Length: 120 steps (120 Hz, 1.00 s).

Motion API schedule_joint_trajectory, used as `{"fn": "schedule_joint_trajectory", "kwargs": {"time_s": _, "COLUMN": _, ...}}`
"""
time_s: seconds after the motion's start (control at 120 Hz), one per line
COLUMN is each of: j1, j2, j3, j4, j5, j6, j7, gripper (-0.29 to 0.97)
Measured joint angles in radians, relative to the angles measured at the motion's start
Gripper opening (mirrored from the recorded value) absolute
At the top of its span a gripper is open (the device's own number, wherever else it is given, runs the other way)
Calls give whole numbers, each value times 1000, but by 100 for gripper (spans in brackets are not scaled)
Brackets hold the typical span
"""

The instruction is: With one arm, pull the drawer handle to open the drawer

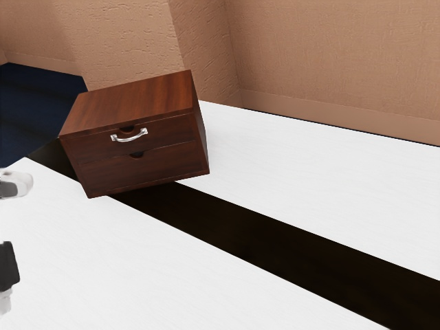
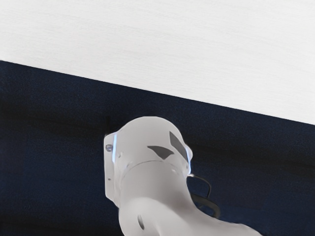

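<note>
A dark wooden cabinet with two drawers stands tilted on the table toward the exterior view's upper left. Its upper drawer carries a curved silver handle and sits flush with the front; the lower drawer front shows a small notch. A black part of my hand pokes in at the exterior view's left edge, well below and to the left of the cabinet and apart from the handle. A white arm link sits just above it. The wrist view looks back at a white arm link.
The white tabletop is crossed by a wide black stripe running from the cabinet toward the lower right. Tan walls rise behind the table. Dark blue floor lies beyond the table edge.
</note>
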Motion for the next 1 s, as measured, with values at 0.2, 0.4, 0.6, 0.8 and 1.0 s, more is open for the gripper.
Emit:
{"fn": "schedule_joint_trajectory", "kwargs": {"time_s": 0.2, "j1": -5, "j2": -18, "j3": -21, "j4": -7, "j5": -32, "j6": 360, "j7": 100, "gripper": 68}}
{"fn": "schedule_joint_trajectory", "kwargs": {"time_s": 0.4, "j1": -2, "j2": 65, "j3": -34, "j4": 10, "j5": -21, "j6": 542, "j7": 177, "gripper": 68}}
{"fn": "schedule_joint_trajectory", "kwargs": {"time_s": 0.6, "j1": 92, "j2": 414, "j3": -102, "j4": 234, "j5": -43, "j6": 800, "j7": 470, "gripper": 68}}
{"fn": "schedule_joint_trajectory", "kwargs": {"time_s": 0.8, "j1": 83, "j2": 544, "j3": -105, "j4": 332, "j5": -16, "j6": 968, "j7": 752, "gripper": 68}}
{"fn": "schedule_joint_trajectory", "kwargs": {"time_s": 1.0, "j1": 106, "j2": 578, "j3": -102, "j4": 330, "j5": 42, "j6": 1110, "j7": 910, "gripper": 68}}
